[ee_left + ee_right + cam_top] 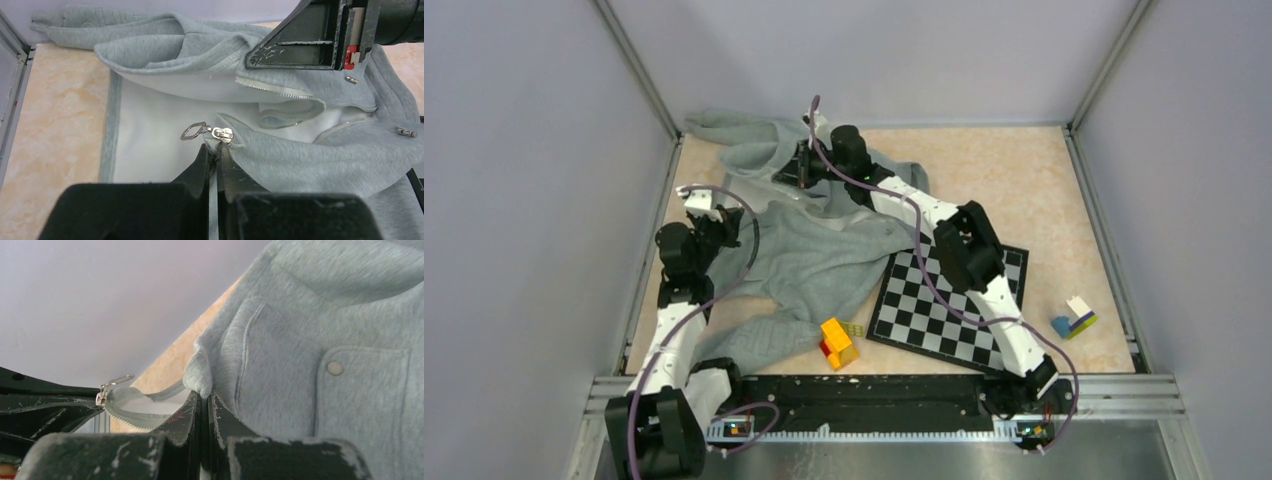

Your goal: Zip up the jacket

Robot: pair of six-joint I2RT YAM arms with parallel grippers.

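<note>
The large light grey fleece jacket (814, 255) lies rumpled and unzipped across the left and far part of the beige marbled tabletop (1024, 190), its edge meeting a corner of the black-and-white chessboard (949, 300). The left gripper (214, 150) is clamped on the front edge just below the small silver zipper slider (223, 134), judged to anchor that side. The right gripper (204, 399) is pinched together on a fold of the other front panel, judged to hold it raised for mating the teeth. The enclosure has plain pale grey walls (524, 200), and yellow-and-red toy blocks (837, 343) sit by the near hem
</note>
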